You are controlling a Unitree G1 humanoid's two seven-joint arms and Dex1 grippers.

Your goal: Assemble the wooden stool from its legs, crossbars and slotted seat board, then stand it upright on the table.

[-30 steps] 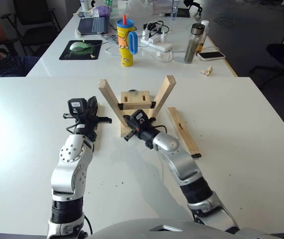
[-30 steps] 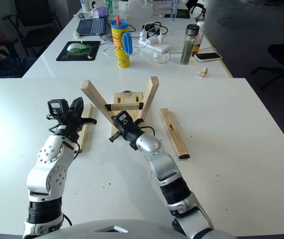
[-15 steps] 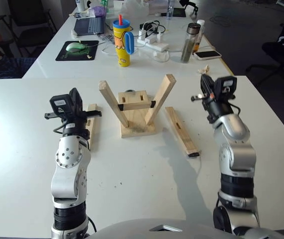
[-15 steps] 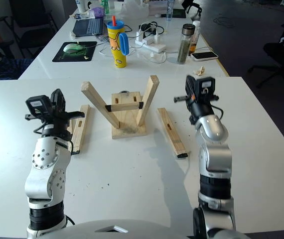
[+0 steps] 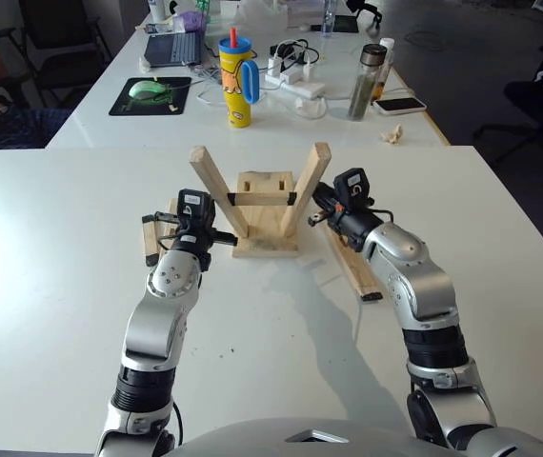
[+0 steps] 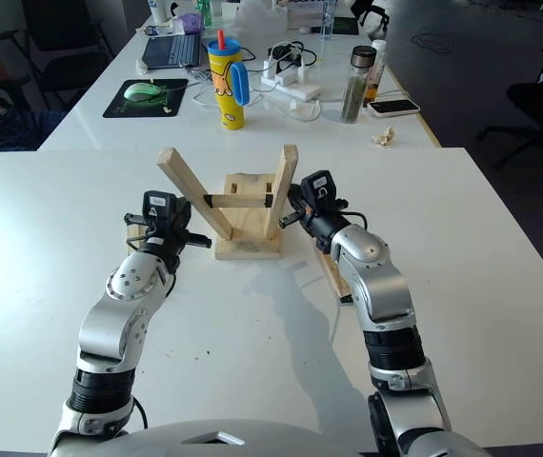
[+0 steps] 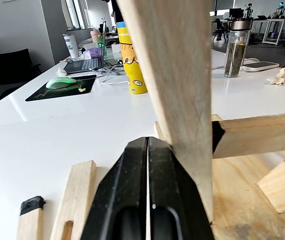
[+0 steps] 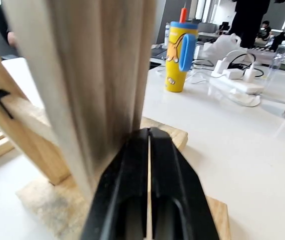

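The slotted seat board [image 5: 266, 233] lies flat at the table's middle. Two legs rise from it in a V, the left leg [image 5: 212, 187] and the right leg [image 5: 310, 186], joined by a crossbar [image 5: 263, 199]. My left gripper [image 5: 221, 239] is shut and empty, its tip beside the left leg's [image 7: 177, 90] middle. My right gripper [image 5: 316, 202] is shut and empty too, its tip against the outer side of the right leg [image 8: 97, 75]. One loose leg [image 5: 150, 238] lies flat left of the board, another loose leg [image 5: 354, 268] to its right.
A second table behind holds a yellow cup [image 5: 238, 84], a bottle [image 5: 368, 80], a mouse on a dark pad [image 5: 152, 93], a phone [image 5: 405, 105] and a power strip [image 5: 300, 84]. The near half of the white table [image 5: 271, 362] is bare.
Half a second ago both arms stood apart at the sides of the stool. Both have swung inward, and each shut gripper now sits at a leg.
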